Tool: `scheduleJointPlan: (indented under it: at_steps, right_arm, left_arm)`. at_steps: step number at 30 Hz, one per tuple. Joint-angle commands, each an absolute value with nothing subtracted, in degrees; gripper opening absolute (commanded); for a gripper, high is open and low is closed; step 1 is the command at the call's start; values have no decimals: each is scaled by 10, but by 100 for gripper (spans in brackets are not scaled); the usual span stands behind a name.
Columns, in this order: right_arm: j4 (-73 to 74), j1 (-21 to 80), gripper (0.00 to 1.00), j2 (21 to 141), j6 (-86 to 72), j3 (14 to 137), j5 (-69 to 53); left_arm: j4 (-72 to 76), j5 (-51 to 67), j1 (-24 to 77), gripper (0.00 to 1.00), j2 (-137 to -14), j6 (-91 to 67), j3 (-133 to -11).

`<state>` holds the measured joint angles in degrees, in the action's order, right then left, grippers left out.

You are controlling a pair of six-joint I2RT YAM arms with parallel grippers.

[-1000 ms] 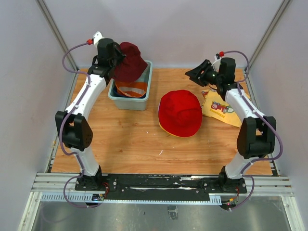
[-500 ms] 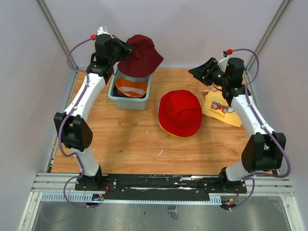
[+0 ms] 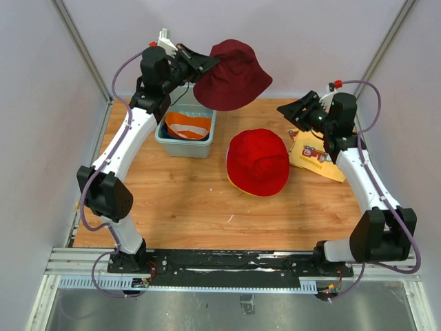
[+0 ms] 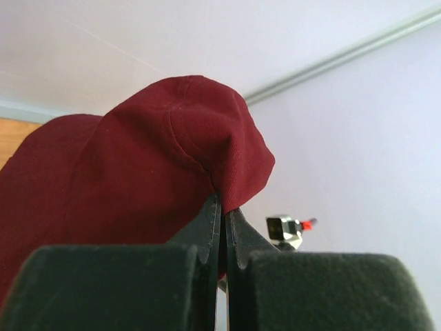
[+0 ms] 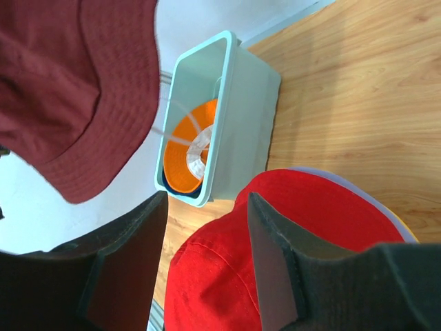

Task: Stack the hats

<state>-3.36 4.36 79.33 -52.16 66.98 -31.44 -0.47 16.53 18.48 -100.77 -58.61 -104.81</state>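
My left gripper [image 3: 207, 63] is shut on the crown of a maroon hat [image 3: 232, 76], which hangs high over the table's back edge, right of the teal tub [image 3: 204, 143]; the same maroon hat [image 4: 131, 179] fills the left wrist view above the pinched jaws. A red hat [image 3: 258, 161] lies on the table's middle on top of a yellow and a lavender one whose rims just peek out. An orange hat [image 3: 187, 125] sits in the tub, over a navy one [image 5: 180, 196]. My right gripper [image 3: 293, 110] hovers open and empty to the right of the red hat [image 5: 275, 255].
A flat yellow cloth with red cars [image 3: 318, 157] lies on the table under my right arm. The enclosure's grey walls and corner posts [image 3: 79, 43] close in the back and sides. Bare wood [image 3: 193, 207] spreads in front of the stack.
My left arm has swung the maroon hat up and to the right, from over the tub toward the middle. My right arm has drawn back to the right, its gripper still open.
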Motion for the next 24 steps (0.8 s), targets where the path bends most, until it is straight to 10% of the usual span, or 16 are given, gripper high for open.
scheduleJointPlan:
  at_steps: [1, 24]
  right_arm:
    - [-20, 13, 52, 747, -538, 639, -257]
    - [-2, -53, 53, 693, -568, 588, -203]
  left_arm:
    - [58, 241, 203, 0, -969, -624, -1025]
    - [161, 323, 295, 1, -870, -687, -823]
